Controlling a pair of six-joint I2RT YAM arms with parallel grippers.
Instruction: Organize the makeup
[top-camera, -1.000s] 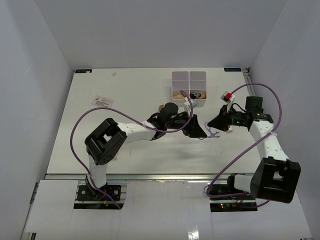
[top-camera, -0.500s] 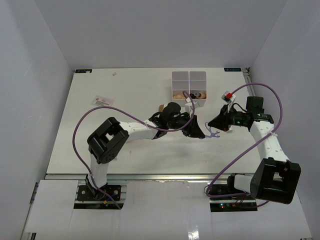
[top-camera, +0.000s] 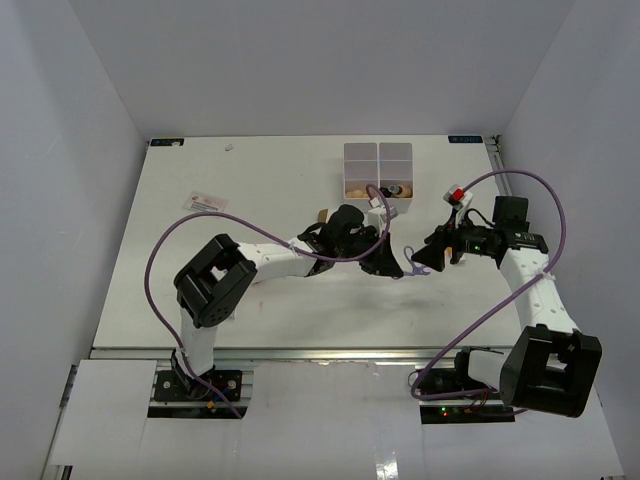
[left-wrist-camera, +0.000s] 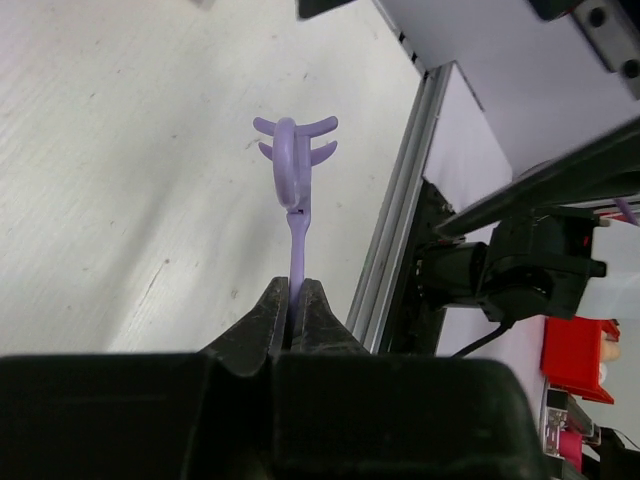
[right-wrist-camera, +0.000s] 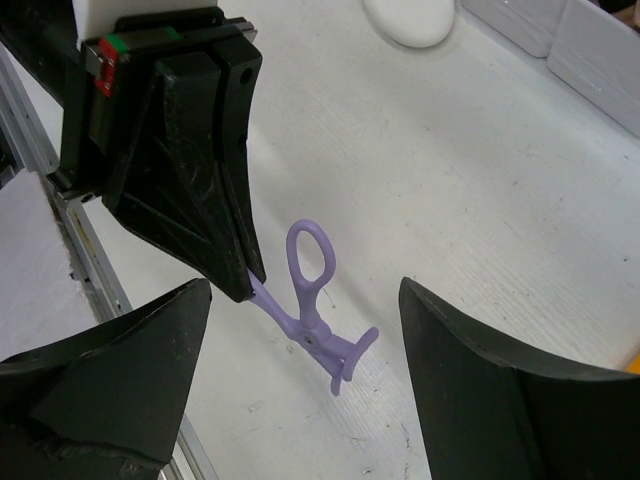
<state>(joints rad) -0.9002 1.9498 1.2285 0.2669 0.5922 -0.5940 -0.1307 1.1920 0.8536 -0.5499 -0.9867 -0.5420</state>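
Note:
The purple loop tool (right-wrist-camera: 310, 290) hangs just above the white table between the two grippers. My left gripper (left-wrist-camera: 294, 290) is shut on its thin handle end, and the ring and curved prongs stick out past the fingertips (left-wrist-camera: 293, 170). My right gripper (right-wrist-camera: 305, 295) is open, its two fingers standing wide on either side of the purple tool without touching it. From above, both grippers meet right of centre, the left gripper (top-camera: 393, 264) facing the right gripper (top-camera: 424, 262). A white oval piece (right-wrist-camera: 410, 20) lies on the table beyond them.
The white multi-compartment box (top-camera: 378, 160) stands at the back, with small items in its front cells. A small red-and-white part (top-camera: 457, 193) sits on the right arm's wrist. A flat card (top-camera: 205, 203) lies at the left. The table's near rail (left-wrist-camera: 400, 230) runs close by.
My left gripper has closed on the purple tool's handle. My right gripper, shut a second ago, has sprung open and let go of the tool.

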